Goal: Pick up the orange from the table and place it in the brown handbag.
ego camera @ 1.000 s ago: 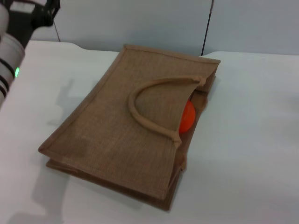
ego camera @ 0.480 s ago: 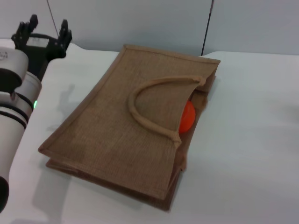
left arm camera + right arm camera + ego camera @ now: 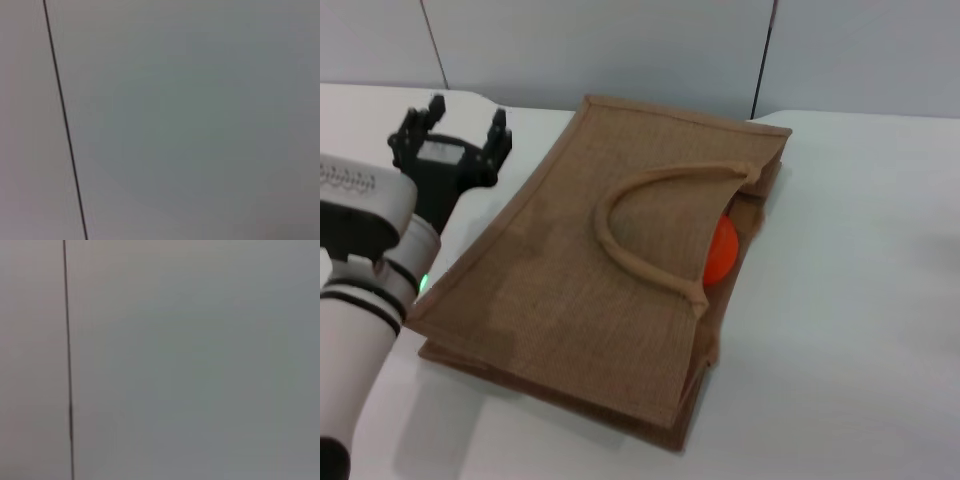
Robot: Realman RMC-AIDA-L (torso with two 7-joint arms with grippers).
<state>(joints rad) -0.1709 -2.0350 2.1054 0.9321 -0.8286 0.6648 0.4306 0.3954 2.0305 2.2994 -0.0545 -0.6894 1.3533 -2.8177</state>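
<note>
Moved: left arm has come in from the table's near-left edge; its left gripper now hangs over the far-left of the table, just beside the bag's left edge. Bag and orange lie as they did a second ago.
Jaws: black fingers stand spread apart, pointing away from the robot, with nothing between them.
Orange: orange sits at the mouth of the bag, half hidden under the upper flap and its looped handle; only a red-orange crescent shows.
Bag: lies flat on the table, long axis running from near-left to far-right, mouth facing the robot's right.
Key relation: orange lies to the right of the left gripper, across the whole width of the bag and nearer the robot; the mouth opens away from this arm.
Right gripper: not in the head view; its wrist camera shows only a plain grey wall with one dark seam.
Left wrist camera: likewise shows only wall, so it adds nothing on the fruit.
Stage: judged from how the orange lies, the placing looks largely done; it may want nudging deeper.
Risk: reaching across could snag the handle or drag the bag.
</note>
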